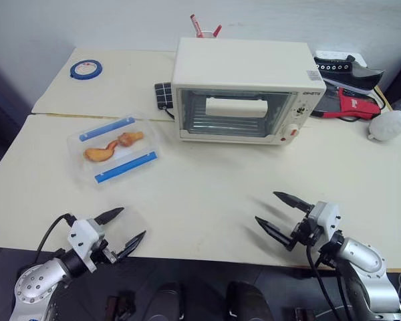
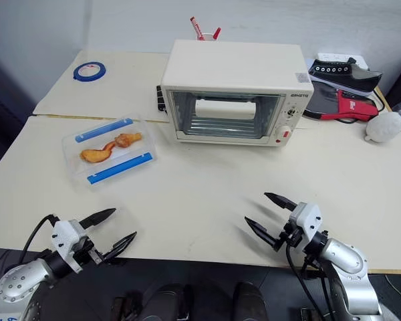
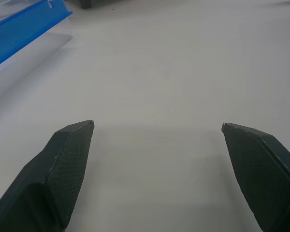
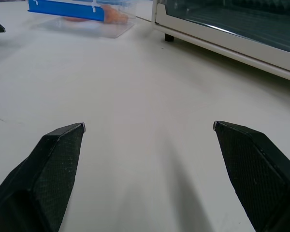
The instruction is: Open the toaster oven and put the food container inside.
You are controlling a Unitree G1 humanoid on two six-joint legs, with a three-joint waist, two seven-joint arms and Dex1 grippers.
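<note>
Cream desk (image 1: 207, 194): both pincers, left pincer (image 1: 120, 231) and right pincer (image 1: 281, 214), gape empty; left of the toaster oven (image 1: 244, 90), your food container (image 1: 113, 148) looks light, slick and stiff, so grip its long edges.

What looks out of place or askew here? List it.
Nothing is spilled or damaged. The food box lies skewed to the table edge, lid on. A black shoe sits on the table right of the closed oven, odd beside food.

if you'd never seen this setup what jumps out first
The boxy cream-white toaster oven with its glass door shut, standing at the back of the pale table. Left of it lies the flat clear plastic food container with blue clips and orange-brown food. Near the front edge, the left hand and right hand hover open, holding nothing.
</note>
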